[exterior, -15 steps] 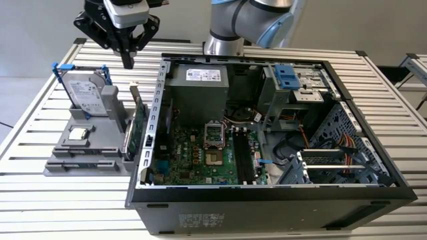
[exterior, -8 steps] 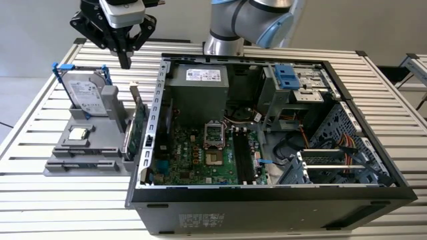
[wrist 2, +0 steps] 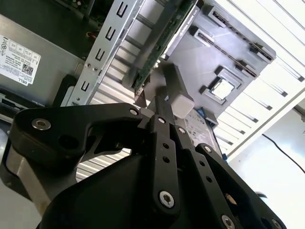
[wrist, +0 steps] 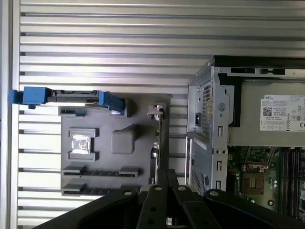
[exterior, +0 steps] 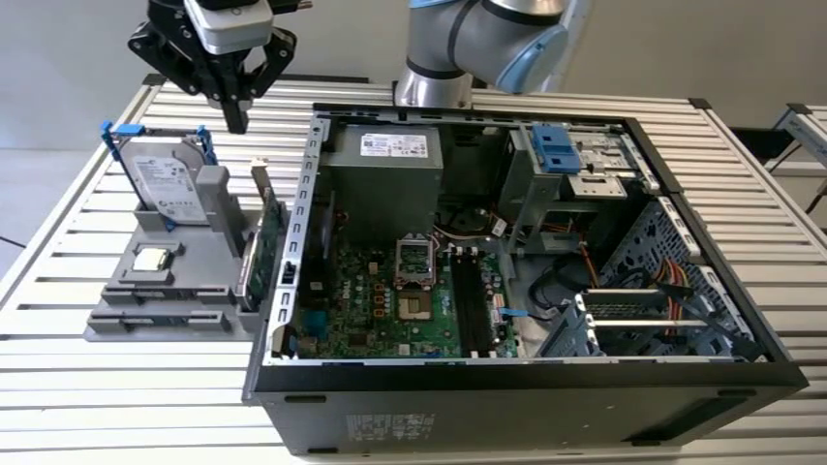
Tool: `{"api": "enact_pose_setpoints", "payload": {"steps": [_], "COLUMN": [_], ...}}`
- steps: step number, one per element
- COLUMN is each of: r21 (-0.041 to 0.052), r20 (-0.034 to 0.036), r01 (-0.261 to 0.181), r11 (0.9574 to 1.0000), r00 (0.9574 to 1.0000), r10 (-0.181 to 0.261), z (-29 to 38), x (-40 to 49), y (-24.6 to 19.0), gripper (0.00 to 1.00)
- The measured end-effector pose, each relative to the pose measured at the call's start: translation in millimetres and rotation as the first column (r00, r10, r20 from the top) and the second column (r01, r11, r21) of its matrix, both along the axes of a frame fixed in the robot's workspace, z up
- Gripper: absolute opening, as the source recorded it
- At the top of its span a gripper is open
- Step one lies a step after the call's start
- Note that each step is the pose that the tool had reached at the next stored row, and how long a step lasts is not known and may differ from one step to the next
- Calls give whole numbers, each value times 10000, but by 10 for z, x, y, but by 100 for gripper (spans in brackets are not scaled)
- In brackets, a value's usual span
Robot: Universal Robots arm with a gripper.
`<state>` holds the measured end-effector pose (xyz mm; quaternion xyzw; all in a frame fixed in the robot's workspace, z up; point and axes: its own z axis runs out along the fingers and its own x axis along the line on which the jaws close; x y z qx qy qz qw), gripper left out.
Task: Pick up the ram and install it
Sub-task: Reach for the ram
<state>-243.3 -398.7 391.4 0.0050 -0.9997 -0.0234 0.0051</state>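
The ram is in view. My gripper (exterior: 235, 121) hangs high over the back of the grey parts holder (exterior: 116, 325), at the exterior view's left. It is above the gap between the upright hard drive (exterior: 168, 179) and the standing green expansion card (exterior: 255, 266). Its black fingers (wrist 2: 159, 109) are pressed together with nothing visible between them. In the first wrist view the gripper (wrist: 167, 175) points down beside the holder's long slots (wrist: 102, 171). The motherboard's dark memory slots (exterior: 475, 300) lie inside the open computer case (exterior: 517, 387).
A small square chip (exterior: 153, 259) sits in a pocket of the holder. The case's metal rear wall (exterior: 300, 194) rises right beside the expansion card. The arm's base (exterior: 433, 58) stands behind the case. Everything rests on a slatted metal table (exterior: 77, 387).
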Motion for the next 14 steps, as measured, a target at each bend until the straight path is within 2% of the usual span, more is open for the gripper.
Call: {"api": "enact_pose_setpoints", "payload": {"steps": [14], "r21": [1], "r20": [-14], "r01": [-117], "r11": [9999], "r00": [9999], "r10": [117], "z": [-2], "x": [-94], "y": [1], "gripper": [0]}}
